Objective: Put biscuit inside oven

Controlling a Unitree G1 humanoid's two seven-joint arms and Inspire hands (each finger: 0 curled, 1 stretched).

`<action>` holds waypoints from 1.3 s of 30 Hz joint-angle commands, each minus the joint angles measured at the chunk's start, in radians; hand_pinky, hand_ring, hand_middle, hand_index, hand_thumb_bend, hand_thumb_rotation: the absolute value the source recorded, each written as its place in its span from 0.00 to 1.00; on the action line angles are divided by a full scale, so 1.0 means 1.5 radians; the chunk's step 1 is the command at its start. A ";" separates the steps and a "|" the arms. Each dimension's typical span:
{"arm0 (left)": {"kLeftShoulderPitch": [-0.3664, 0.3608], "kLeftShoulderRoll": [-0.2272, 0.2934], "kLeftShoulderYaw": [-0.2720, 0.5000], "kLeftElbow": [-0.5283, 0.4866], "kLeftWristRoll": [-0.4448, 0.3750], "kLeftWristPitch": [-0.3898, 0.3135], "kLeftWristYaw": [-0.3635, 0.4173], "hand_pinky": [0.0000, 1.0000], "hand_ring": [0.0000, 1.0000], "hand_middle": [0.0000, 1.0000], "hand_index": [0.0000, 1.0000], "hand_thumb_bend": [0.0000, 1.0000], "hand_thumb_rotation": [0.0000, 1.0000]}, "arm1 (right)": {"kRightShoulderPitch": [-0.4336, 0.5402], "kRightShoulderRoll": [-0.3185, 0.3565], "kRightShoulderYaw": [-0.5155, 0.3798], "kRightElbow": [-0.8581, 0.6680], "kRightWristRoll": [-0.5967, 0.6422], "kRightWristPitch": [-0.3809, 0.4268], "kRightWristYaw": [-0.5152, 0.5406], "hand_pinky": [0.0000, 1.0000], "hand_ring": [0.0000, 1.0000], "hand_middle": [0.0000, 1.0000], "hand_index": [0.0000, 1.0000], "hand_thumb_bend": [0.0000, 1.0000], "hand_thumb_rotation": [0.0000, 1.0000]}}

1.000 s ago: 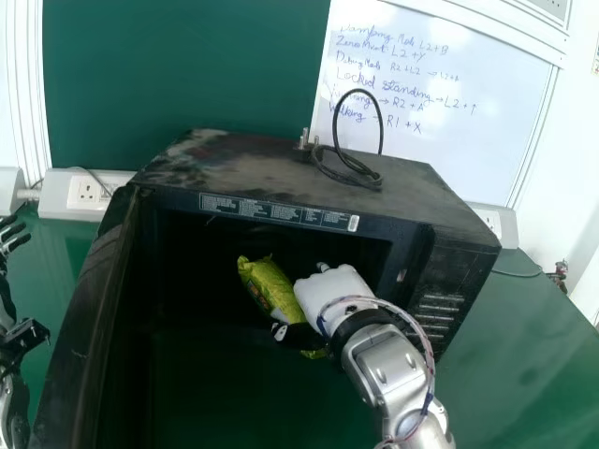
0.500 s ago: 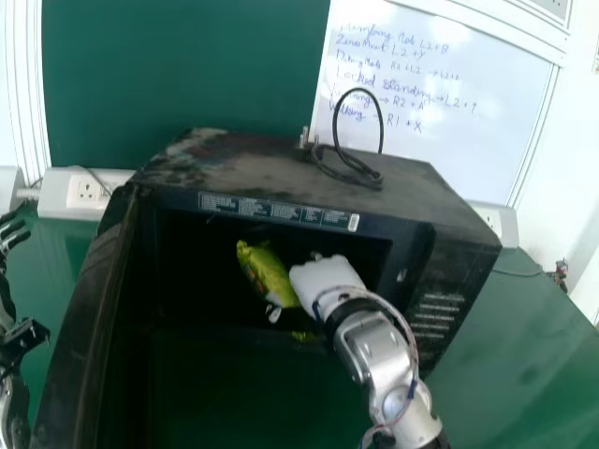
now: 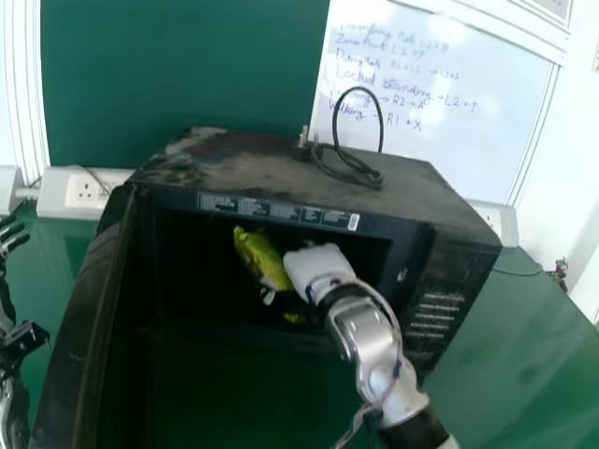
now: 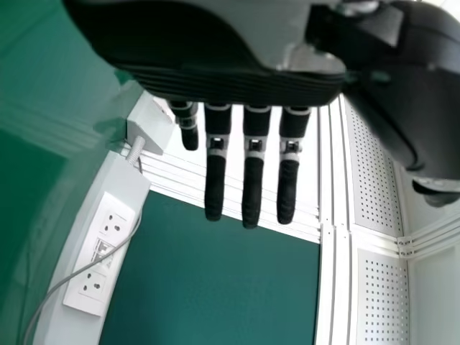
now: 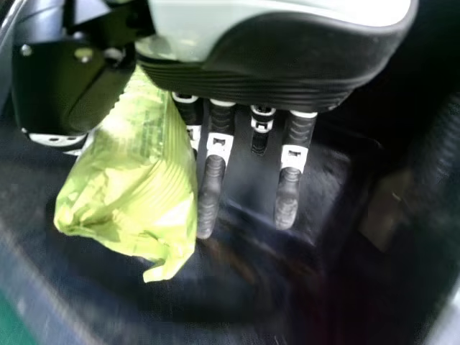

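My right hand is inside the open black oven, its white back showing. The green biscuit packet slants beside it, clear of the oven floor as far as I can tell. In the right wrist view, the packet is pinched between the thumb and the nearest finger of my right hand; the other fingers are fairly straight. My left hand stays at the left edge of the head view. Its fingers hang straight and free in the left wrist view, where the left hand holds nothing.
The oven door stands open on the left, between the cavity and my left arm. A looped black cable lies on the oven top. Wall sockets and a whiteboard are behind, and green table surface shows at the right.
My right hand has moved deeper into the oven and slightly left, carrying the packet with it. More of the right forearm shows. The left hand has stayed still.
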 commanded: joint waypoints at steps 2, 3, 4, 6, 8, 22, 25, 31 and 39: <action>0.003 -0.005 -0.005 -0.014 0.003 0.008 0.006 0.57 0.58 0.60 0.61 0.82 0.90 | -0.043 0.008 0.016 0.056 0.019 0.011 -0.047 0.44 0.40 0.42 0.52 0.53 0.00; 0.004 -0.006 -0.006 -0.018 0.004 0.009 0.007 0.57 0.59 0.60 0.61 0.82 0.90 | -0.050 0.009 0.020 0.072 0.023 0.012 -0.058 0.45 0.40 0.41 0.52 0.53 0.00; 0.005 -0.006 -0.006 -0.020 0.004 0.010 0.008 0.57 0.59 0.60 0.61 0.83 0.90 | -0.059 0.009 0.027 0.088 0.025 0.013 -0.069 0.46 0.41 0.41 0.51 0.53 0.00; 0.006 -0.007 -0.007 -0.022 0.005 0.011 0.008 0.57 0.59 0.60 0.61 0.84 0.90 | -0.076 0.011 0.041 0.122 0.027 0.018 -0.091 0.46 0.41 0.41 0.51 0.53 0.00; 0.007 -0.007 -0.008 -0.025 0.006 0.012 0.010 0.57 0.58 0.60 0.61 0.84 0.90 | -0.091 0.013 0.053 0.156 0.029 0.022 -0.117 0.40 0.37 0.46 0.49 0.53 0.00; 0.007 -0.013 -0.004 -0.031 -0.001 0.018 0.008 0.57 0.58 0.59 0.60 0.83 0.89 | -0.195 0.046 0.121 0.388 0.073 0.030 -0.295 0.34 0.34 0.41 0.51 0.53 0.00; 0.007 -0.013 -0.004 -0.030 0.000 0.018 0.008 0.57 0.58 0.59 0.60 0.84 0.89 | -0.216 0.055 0.134 0.436 0.084 0.032 -0.330 0.33 0.33 0.45 0.49 0.53 0.00; 0.008 -0.014 -0.007 -0.034 0.004 0.020 0.011 0.57 0.58 0.59 0.61 0.84 0.90 | -0.228 0.053 0.148 0.473 0.112 0.024 -0.376 0.33 0.34 0.42 0.50 0.53 0.00; 0.007 -0.013 -0.005 -0.031 0.000 0.020 0.008 0.57 0.58 0.59 0.60 0.84 0.89 | -0.209 0.049 0.162 0.440 0.125 0.071 -0.391 0.35 0.40 0.49 0.69 0.71 0.21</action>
